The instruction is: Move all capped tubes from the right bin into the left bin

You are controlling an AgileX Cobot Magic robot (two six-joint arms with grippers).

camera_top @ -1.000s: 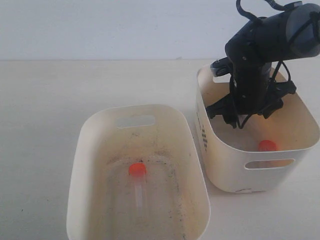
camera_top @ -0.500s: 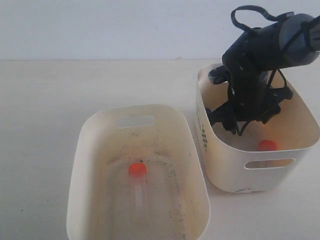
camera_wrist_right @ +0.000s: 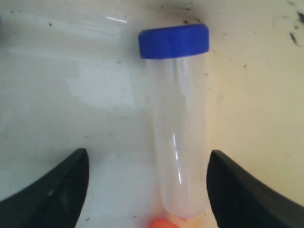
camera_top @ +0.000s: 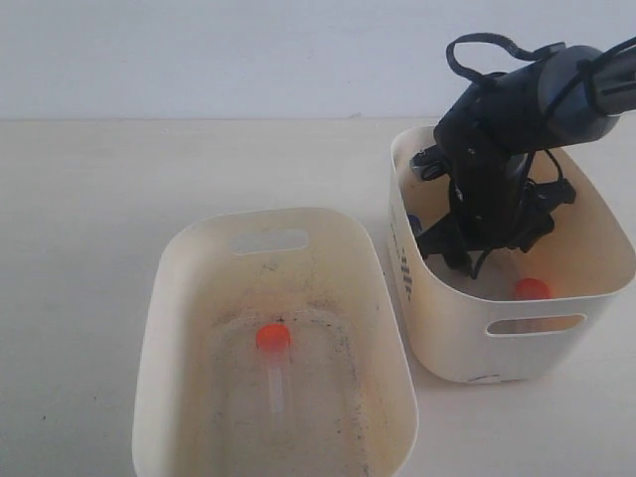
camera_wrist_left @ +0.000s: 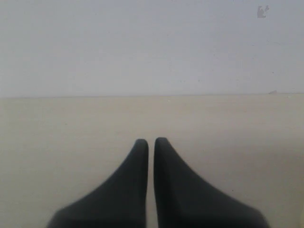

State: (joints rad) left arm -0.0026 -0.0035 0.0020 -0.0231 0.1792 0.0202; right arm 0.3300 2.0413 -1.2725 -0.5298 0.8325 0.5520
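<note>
My right gripper [camera_top: 469,248] reaches down inside the right bin [camera_top: 452,328], its jaws wide open. In the right wrist view the gripper [camera_wrist_right: 148,156] straddles a clear tube with a dark blue cap [camera_wrist_right: 179,123] lying on the bin floor, closer to one finger [camera_wrist_right: 240,190]. An orange cap [camera_wrist_right: 164,223] shows just behind the tube's tip; the exterior view shows that cap [camera_top: 532,289] near the front wall. A blue spot [camera_top: 413,224] peeks over the bin's left wall. The left bin [camera_top: 169,298] holds one orange-capped tube [camera_top: 273,350]. My left gripper [camera_wrist_left: 151,141] is shut and empty.
The two bins stand close together on a pale table [camera_top: 119,189], with a bare wall behind. The left wrist view shows only the table surface [camera_wrist_left: 71,128] and wall. Black specks mark the left bin's floor [camera_top: 338,397].
My right arm has sunk lower into the right bin. The tubes and both bins have not moved.
</note>
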